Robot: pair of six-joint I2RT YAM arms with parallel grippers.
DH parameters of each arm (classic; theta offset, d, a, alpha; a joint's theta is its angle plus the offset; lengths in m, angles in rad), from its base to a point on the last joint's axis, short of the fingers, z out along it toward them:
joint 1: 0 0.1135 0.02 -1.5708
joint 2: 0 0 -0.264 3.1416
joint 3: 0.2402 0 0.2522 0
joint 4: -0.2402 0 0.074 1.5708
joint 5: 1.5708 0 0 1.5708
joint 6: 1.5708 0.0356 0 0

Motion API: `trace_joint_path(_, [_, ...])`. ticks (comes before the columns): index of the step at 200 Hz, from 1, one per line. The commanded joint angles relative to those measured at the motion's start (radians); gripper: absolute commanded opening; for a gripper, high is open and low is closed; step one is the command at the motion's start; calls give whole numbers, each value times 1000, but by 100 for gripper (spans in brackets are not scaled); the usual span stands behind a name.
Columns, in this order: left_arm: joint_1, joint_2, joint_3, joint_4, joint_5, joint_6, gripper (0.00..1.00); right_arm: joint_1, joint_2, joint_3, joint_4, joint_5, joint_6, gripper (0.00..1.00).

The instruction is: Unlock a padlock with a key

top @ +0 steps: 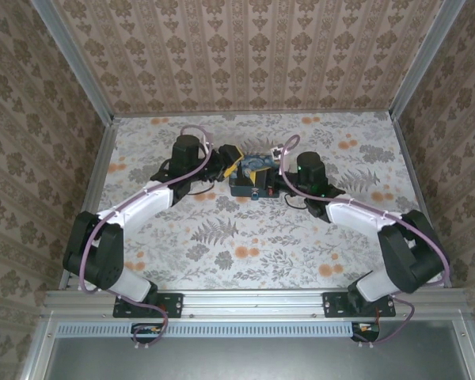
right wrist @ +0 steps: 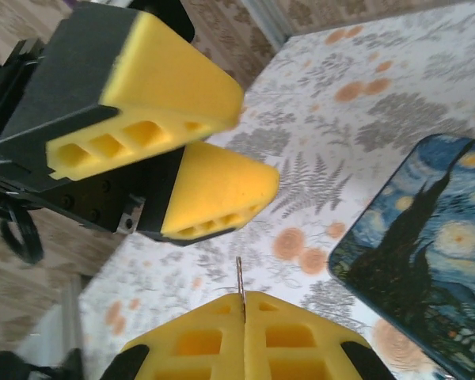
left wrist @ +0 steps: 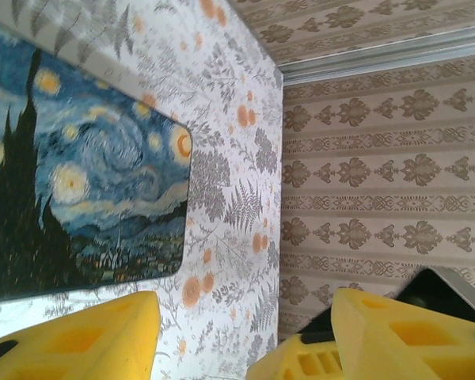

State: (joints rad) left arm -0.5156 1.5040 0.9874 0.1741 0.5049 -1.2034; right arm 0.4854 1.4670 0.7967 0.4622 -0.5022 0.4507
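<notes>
One key (right wrist: 239, 275) stands pinched in the right tool (right wrist: 244, 305).

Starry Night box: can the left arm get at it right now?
Probably yes. The left tool is open right beside the box, nothing visible between them, though the right tool, pinching the key, crowds close.

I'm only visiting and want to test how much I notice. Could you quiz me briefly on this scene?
1. True or false: the left gripper has its fingers pressed together.
2. What pokes out between the shut fingers of the right gripper? A) a thin metal strip B) a rope C) a pencil
3. Fill in: the table cover shows grey ferns and ____ flowers.

Key: 1 false, they stand apart; 2 A; 3 orange.
</notes>
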Motion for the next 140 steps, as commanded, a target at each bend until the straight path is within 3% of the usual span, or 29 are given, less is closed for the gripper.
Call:
trace_joint_path(1, [3,-16,29,-64,23,-88,59,54,-64,43,-223,252,-274,0])
trace_joint_path(57, [-21,-12,29,-54,1,-138,58,202,-70,50,-236,575,-521,0])
trace_joint_path(140, [-71,31,11,-27,-22,-160,51,265,-44,94,-227,640,-583,0])
